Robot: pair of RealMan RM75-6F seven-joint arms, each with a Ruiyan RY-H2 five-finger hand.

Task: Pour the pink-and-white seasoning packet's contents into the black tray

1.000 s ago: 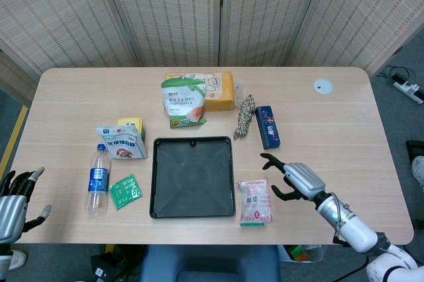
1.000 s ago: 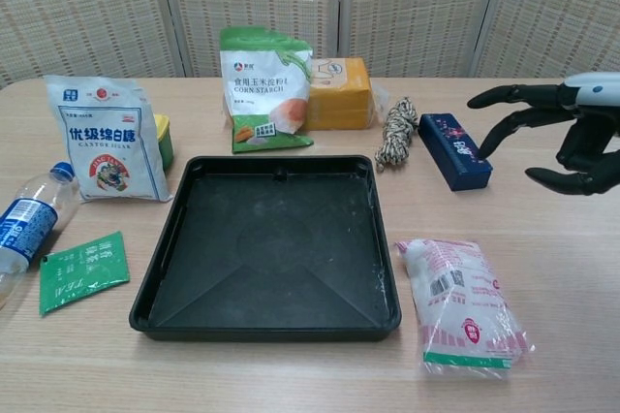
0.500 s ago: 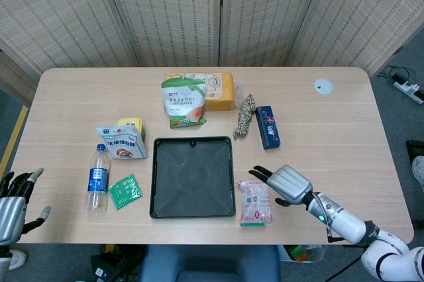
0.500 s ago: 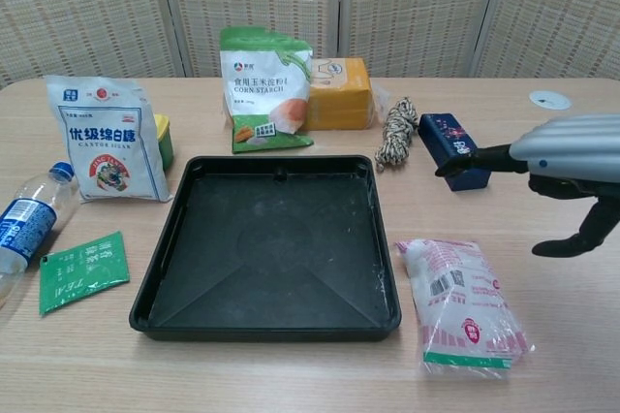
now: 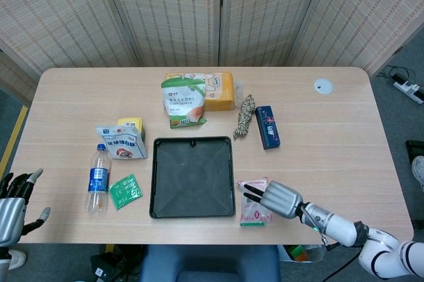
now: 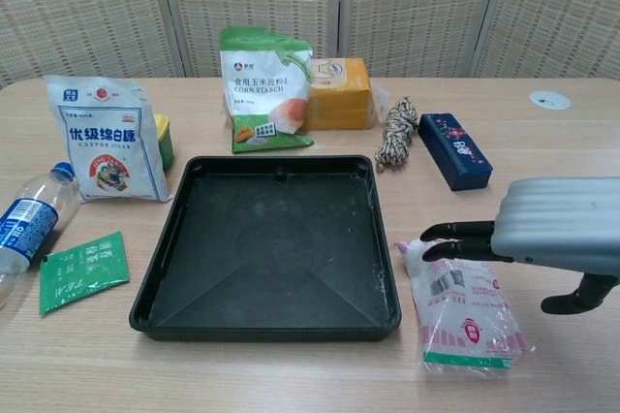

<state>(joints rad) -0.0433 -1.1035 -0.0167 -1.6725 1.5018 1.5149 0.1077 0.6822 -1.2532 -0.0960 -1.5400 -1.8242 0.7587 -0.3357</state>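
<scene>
Right hand released, over pink-and-white packet; we judge grasp step next: clench, carry toward nine o'clock, black tray.

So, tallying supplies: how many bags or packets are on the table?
4. Corn starch bag behind the black tray; white sugar bag to the tray's left; green packet in front of that; pink-and-white seasoning packet under the right hand. None looks hidden.
</scene>
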